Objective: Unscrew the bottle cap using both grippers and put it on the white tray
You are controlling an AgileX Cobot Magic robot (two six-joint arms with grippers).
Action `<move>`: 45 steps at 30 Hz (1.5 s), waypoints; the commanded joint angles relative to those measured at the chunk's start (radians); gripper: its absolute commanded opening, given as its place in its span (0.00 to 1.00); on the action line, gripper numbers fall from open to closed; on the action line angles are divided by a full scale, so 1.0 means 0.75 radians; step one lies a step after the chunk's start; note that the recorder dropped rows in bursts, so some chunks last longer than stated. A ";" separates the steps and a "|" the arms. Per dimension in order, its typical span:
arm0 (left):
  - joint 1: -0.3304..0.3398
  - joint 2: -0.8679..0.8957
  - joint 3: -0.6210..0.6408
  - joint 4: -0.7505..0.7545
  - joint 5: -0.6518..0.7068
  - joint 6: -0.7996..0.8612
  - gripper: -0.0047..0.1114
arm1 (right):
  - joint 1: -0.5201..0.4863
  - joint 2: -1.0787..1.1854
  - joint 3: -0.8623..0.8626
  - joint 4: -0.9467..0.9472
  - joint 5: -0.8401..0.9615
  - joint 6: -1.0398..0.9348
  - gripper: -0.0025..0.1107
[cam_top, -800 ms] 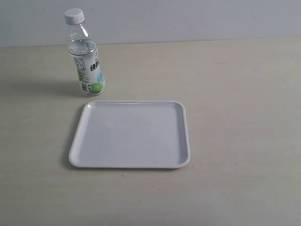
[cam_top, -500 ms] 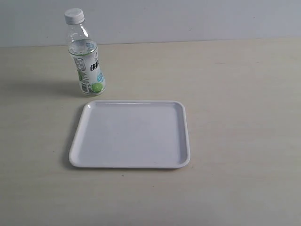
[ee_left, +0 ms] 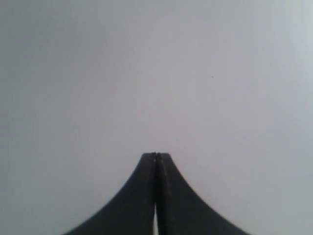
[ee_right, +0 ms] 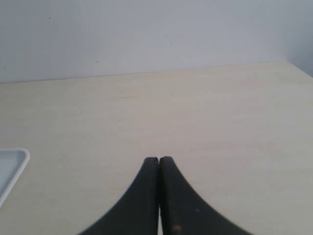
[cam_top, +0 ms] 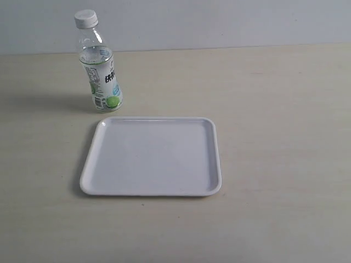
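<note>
Bottle (cam_top: 100, 66) stands upright at the back left of the table (cam_top: 274, 98), long axis vertical, cap (cam_top: 86, 18) screwed on. The tray (cam_top: 153, 159) lies just in front and to its right, bare. Neither arm shows in the exterior view. The left gripper (ee_left: 156, 155) is pressed closed and empty, facing only a pale surface (ee_left: 146, 73). The right gripper (ee_right: 159, 159) is likewise closed and empty over the table, with a tray corner in sight. The bottle sits on the left arm's side, so that arm is likely nearer. Neither the bottle nor the tray has shifted since the earlier frames.

The right wrist view's edge cuts off most of the white tray (ee_right: 10, 169).
</note>
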 commanded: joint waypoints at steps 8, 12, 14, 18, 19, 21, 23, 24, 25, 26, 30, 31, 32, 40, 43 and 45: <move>0.015 1.486 -0.521 0.017 -0.360 0.254 0.04 | -0.003 -0.006 0.006 -0.006 -0.019 -0.005 0.02; 0.015 1.871 -0.575 0.017 -0.529 0.286 0.04 | -0.003 -0.006 0.006 -0.006 -0.019 -0.005 0.02; 0.015 2.047 -0.578 0.045 -0.723 0.304 0.07 | -0.003 -0.006 0.006 -0.006 -0.019 -0.005 0.02; 0.015 2.315 -0.612 0.155 -0.920 0.320 0.24 | -0.003 -0.006 0.006 -0.006 -0.019 -0.005 0.02; 0.015 2.373 -0.638 0.168 -0.920 0.327 0.31 | -0.003 -0.006 0.006 -0.006 -0.019 -0.005 0.02; 0.015 2.470 -0.693 0.195 -0.920 0.331 0.50 | -0.003 -0.006 0.006 -0.006 -0.019 -0.005 0.02; 0.015 2.539 -0.737 0.226 -0.920 0.323 0.76 | -0.003 -0.006 0.006 -0.006 -0.019 -0.005 0.02; 0.015 2.558 -0.754 0.239 -0.920 0.323 0.86 | -0.003 -0.006 0.006 -0.006 -0.019 -0.005 0.02; 0.015 2.581 -0.776 0.246 -0.920 0.313 0.95 | -0.003 -0.006 0.006 -0.006 -0.019 -0.005 0.02; 0.015 2.593 -0.791 0.249 -0.920 0.304 0.94 | -0.003 -0.006 0.006 -0.006 -0.019 -0.005 0.02; 0.015 2.631 -0.864 0.297 -0.920 0.245 0.93 | -0.003 -0.006 0.006 -0.006 -0.019 -0.005 0.02; 0.015 2.644 -0.892 0.296 -0.920 0.213 0.93 | -0.003 -0.006 0.006 -0.006 -0.019 -0.005 0.02; 0.015 2.650 -0.911 0.296 -0.920 0.188 0.93 | -0.003 -0.006 0.006 -0.006 -0.019 -0.005 0.02; 0.013 2.780 -1.115 0.292 -0.920 0.076 0.93 | -0.003 -0.006 0.006 -0.006 -0.019 -0.005 0.02; 0.013 2.821 -1.182 0.292 -0.920 0.051 0.93 | -0.003 -0.006 0.006 -0.006 -0.019 -0.005 0.02; 0.013 2.849 -1.224 0.292 -0.920 0.039 0.93 | -0.003 -0.006 0.006 -0.006 -0.019 -0.005 0.02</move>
